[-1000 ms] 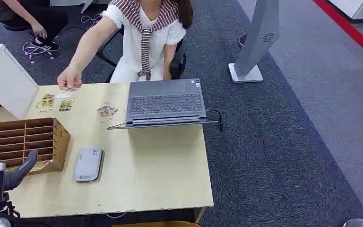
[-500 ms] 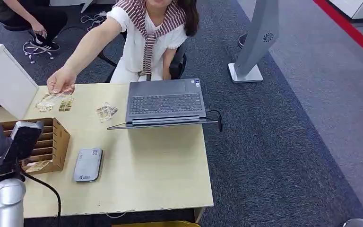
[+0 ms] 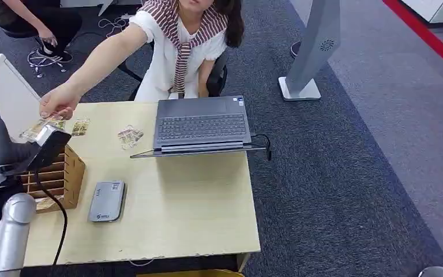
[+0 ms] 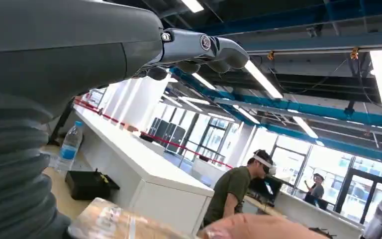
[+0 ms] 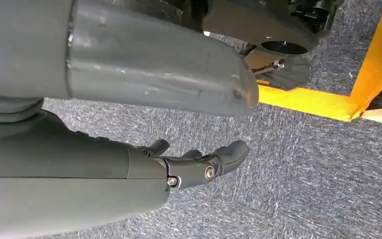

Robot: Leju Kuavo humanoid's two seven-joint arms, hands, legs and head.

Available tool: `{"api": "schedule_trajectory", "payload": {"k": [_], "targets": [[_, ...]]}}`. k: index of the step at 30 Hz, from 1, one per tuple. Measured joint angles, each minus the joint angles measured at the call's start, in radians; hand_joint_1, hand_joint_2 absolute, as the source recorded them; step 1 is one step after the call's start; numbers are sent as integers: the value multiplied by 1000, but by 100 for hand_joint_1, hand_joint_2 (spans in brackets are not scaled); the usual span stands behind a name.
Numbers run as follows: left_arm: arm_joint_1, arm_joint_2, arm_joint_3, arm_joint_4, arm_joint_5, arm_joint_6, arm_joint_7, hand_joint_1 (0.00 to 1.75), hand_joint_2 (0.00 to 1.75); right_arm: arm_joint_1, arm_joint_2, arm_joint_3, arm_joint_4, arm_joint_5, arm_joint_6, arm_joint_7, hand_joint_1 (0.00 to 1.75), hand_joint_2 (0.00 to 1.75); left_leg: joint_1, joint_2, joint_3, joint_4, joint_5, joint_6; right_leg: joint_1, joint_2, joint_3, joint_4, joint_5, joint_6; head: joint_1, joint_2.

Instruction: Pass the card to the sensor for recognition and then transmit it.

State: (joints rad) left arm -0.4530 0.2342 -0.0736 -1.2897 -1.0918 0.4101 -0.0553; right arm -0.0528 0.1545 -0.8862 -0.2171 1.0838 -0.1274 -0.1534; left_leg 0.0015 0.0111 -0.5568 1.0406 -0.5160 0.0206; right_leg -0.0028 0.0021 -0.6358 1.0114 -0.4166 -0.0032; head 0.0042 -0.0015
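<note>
Pale wood-grain table point(image 3: 196, 202); glossy flat card point(image 3: 37, 128) above ribbed grey left hand point(image 3: 0, 144).

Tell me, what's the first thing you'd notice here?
Probably the person across the table, stretching an arm out so their hand brings a card right up to the robot's raised left hand at the far-left corner. After that, the open laptop at the right end of the table's far edge.

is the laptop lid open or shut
Open. In the head view the grey laptop on the light wooden table shows its keyboard; the lid is on the side away from the seated person.
</note>
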Motion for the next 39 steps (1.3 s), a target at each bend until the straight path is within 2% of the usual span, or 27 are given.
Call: {"api": "schedule_trajectory", "payload": {"k": [24,30,35,39], "targets": [[-7,18,-22,48,27,-3,-2,175,175,0,0,18,5,16,-1,-10,0,0,0,0,0,0,0,0,0,0,-1,0,0,0,0,0],[-1,18,-24,48,46,-4,-18,175,175,0,0,18,6,16,-5,-11,0,0,0,0,-1,0,0,0,0,0,-1,0,0,0,0,0],[87,18,-44,-6,30,-73,-16,175,175,1,0,18,6,11,-9,-12,0,0,0,1,-1,0,0,0,0,1,-1,0,0,0,0,0],[162,18,-67,-58,15,-91,1,175,175,1,0,18,6,12,-13,-11,0,0,0,1,-2,0,0,0,0,1,-2,0,0,0,0,0]]}}
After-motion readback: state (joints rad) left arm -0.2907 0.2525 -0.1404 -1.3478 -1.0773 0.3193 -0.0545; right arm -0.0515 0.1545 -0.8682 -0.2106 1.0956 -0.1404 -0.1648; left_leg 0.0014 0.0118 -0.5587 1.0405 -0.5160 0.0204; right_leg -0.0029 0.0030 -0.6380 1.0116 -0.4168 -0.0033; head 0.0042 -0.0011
